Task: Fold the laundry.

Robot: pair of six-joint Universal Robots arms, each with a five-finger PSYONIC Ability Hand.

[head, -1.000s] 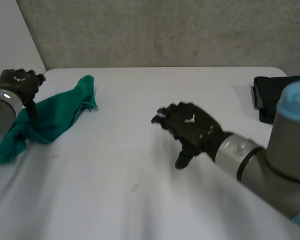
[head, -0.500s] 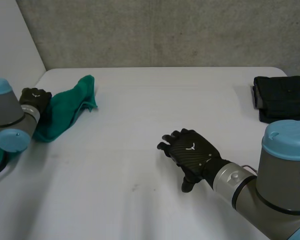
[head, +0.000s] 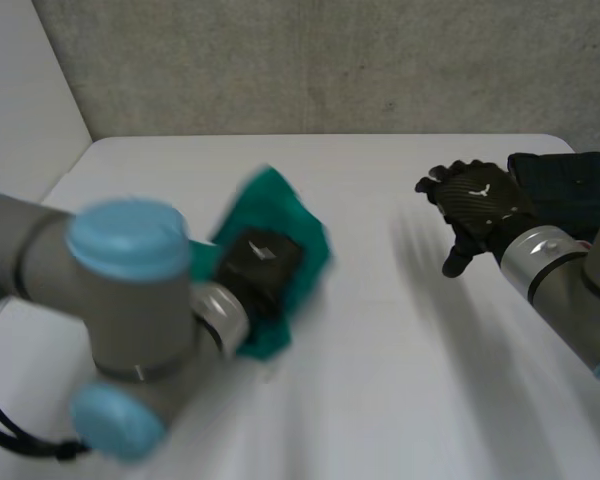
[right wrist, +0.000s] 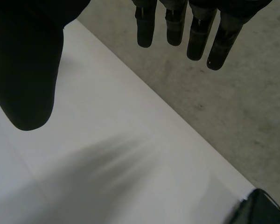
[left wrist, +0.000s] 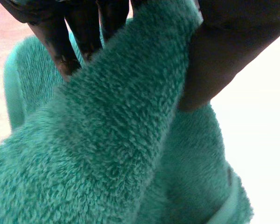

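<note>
Head view, nearest first: the left arm [head: 130, 330] reaches in from the near left side of the table [head: 380, 400]. Its left hand [head: 263, 262] is over the table's middle left, clamped on the green towel [head: 292, 225]. The towel is bunched around the hand; whether it touches the table cannot be told. In the left wrist view a thick fold of towel runs between the fingers [left wrist: 84, 32] and the thumb [left wrist: 224, 60], pinched from both sides. Farther off to the right, the right hand [head: 477, 200] hovers above the table, fingers relaxed and spread, holding nothing. Its wrist view shows straight fingertips [right wrist: 147, 28] and the thumb well apart over bare tabletop. Just beside that hand, at the far right edge, lies a folded black cloth [head: 570, 190]. Behind the table stands a grey wall [head: 310, 60].
</note>
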